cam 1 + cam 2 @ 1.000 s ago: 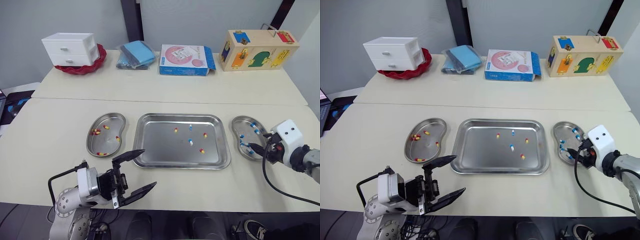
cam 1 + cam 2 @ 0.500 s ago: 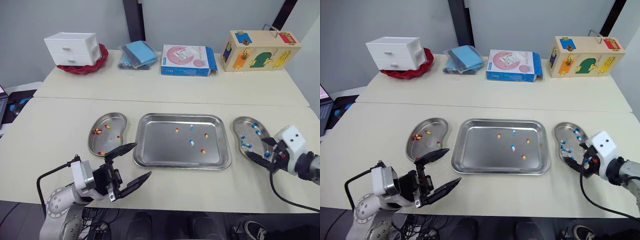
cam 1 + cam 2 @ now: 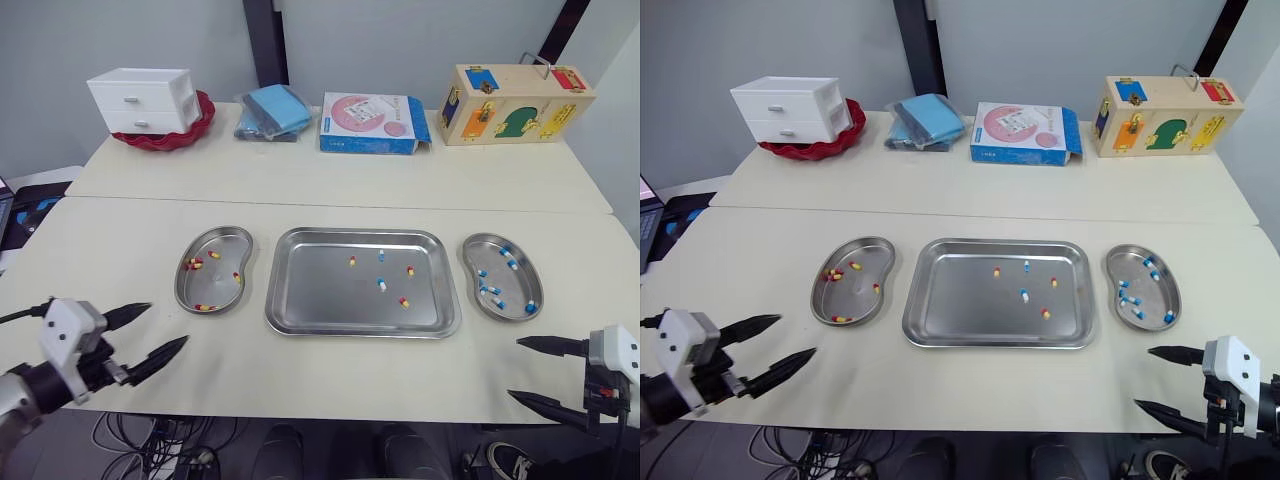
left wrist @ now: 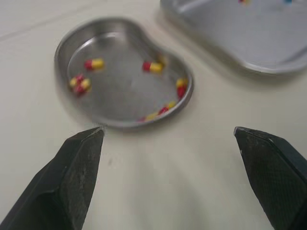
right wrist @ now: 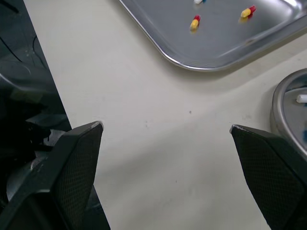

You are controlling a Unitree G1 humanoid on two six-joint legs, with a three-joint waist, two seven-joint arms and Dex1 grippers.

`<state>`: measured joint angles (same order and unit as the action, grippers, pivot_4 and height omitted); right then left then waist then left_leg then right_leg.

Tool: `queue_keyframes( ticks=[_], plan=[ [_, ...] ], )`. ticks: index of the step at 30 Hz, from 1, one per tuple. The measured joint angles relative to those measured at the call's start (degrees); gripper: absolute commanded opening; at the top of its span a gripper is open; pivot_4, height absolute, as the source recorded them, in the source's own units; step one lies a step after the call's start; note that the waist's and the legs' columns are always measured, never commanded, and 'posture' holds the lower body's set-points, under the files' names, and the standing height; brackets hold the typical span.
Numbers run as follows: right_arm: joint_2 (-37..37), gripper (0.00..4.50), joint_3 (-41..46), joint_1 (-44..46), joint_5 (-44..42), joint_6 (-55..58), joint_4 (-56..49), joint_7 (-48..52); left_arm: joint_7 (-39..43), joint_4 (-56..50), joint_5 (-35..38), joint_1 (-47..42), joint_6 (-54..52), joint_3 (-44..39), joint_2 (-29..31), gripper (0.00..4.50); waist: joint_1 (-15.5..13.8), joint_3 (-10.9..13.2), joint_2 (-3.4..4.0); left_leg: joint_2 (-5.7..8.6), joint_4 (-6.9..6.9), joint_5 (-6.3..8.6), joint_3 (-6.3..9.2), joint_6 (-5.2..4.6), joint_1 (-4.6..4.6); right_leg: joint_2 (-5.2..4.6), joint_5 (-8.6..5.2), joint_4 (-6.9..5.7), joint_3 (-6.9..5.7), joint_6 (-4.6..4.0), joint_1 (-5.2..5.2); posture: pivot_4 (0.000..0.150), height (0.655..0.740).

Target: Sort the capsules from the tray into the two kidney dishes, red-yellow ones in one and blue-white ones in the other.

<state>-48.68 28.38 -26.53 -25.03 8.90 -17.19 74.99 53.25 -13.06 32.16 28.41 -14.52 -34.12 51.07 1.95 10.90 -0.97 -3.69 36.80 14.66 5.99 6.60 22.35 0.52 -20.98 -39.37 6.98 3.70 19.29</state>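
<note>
**Tray** (image 3: 320, 295): steel, rectangular, raised rim, centre of the pale table (image 3: 330, 370). It holds three red-yellow capsules (image 3: 403, 302) and two blue-white capsules (image 3: 381, 284), all loose and apart from each other. They lie in the right half of the tray, clear of the rim.

**Left kidney dish** (image 3: 212, 287): just left of the tray, with a narrow strip of bare table between the two rims. It holds several red-yellow capsules, most lying along the wall.

**Right kidney dish** (image 3: 509, 284): just right of the tray, likewise not touching it. It holds several blue-white capsules.

**Left gripper** (image 3: 168, 323): nearer the robot than the tray and well to its left, by the table's near edge. Its fingers (image 4: 72, 167) are spread wide with nothing between them. Bare tabletop lies between them and the left dish.

**Right gripper** (image 3: 514, 368): nearer than the tray and off its right corner, at the near edge. It is splayed apart and empty. The right wrist view shows open table running from the fingers to the tray's rounded corner and the right dish's rim.

**Open room**: an unbroken band of bare table lies along the tray's near rim. A wider band lies beyond its far rim, crossed by a seam.

**Far edge, beyond the tray, left to right**: white drawer unit (image 3: 140, 98) on a red bowl (image 3: 192, 125), blue cloth (image 3: 273, 108), blue-and-pink box (image 3: 372, 120), wooden latch box (image 3: 515, 100).
</note>
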Motion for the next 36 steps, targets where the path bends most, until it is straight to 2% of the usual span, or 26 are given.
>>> queue_keyframes(
  ticks=[5, 11, 19, 23, 29, 36],
  plan=[
    [0.0, 4.49, -2.5, 0.8, 1.6, -3.9, 5.0, 1.3, 2.4, 8.4, -3.5, -3.1, 1.8, -0.7, 0.6, 4.50, 0.0, 0.0, 0.03, -0.01, -0.08, 0.00, 0.00, 0.00, 0.00, -0.01, 0.00, 0.03, -0.01, 0.00, 0.00, 0.150, 0.7400],
    [0.3, 4.49, -3.5, 1.2, 1.5, -6.0, 6.2, 0.9, 5.1, 11.3, -5.6, -4.5, 4.6, -1.4, 0.6, 4.50, -0.1, 0.0, 0.03, -0.02, -0.14, 0.00, -0.02, 0.01, 0.02, -0.02, 0.01, 0.11, -0.01, 0.00, 0.00, 0.150, 0.7400],
    [10.8, 4.49, -2.6, -3.6, -5.4, -8.4, -2.1, -2.1, 7.4, 9.7, -6.7, -9.9, 2.9, 3.5, 1.8, 4.50, -0.3, 0.0, 0.02, -0.03, -0.18, 0.00, 0.09, 0.01, 0.04, -0.01, 0.01, 0.11, -0.11, 0.00, -0.03, 0.150, 0.7400],
    [14.1, 4.49, -4.1, -6.7, -5.7, -10.4, -5.1, -3.0, 7.6, 6.9, -6.4, -16.5, -0.1, 7.7, 2.3, 4.50, -0.2, 0.0, 0.04, -0.02, -0.16, -0.01, 0.07, 0.02, 0.03, -0.03, 0.02, 0.10, -0.09, 0.01, -0.05, 0.150, 0.7400],
    [18.8, 4.49, -8.2, -7.3, -5.3, -13.2, -7.6, -6.5, 7.8, 4.9, -5.5, -30.9, -5.6, 16.9, 3.3, 4.50, -0.2, 0.0, 0.07, 0.00, -0.16, -0.01, 0.06, 0.02, 0.02, -0.02, 0.02, 0.02, -0.08, 0.01, -0.03, 0.150, 0.7400],
    [25.6, 4.49, -11.8, -6.4, -4.2, -19.7, -7.9, -11.7, 8.3, 5.7, -8.6, -47.3, -8.7, 32.2, -2.2, 4.50, -0.2, 0.0, 0.12, 0.02, -0.09, -0.01, 0.10, 0.03, 0.02, 0.00, 0.02, -0.18, -0.12, 0.00, 0.00, 0.150, 0.7400]
  ],
)
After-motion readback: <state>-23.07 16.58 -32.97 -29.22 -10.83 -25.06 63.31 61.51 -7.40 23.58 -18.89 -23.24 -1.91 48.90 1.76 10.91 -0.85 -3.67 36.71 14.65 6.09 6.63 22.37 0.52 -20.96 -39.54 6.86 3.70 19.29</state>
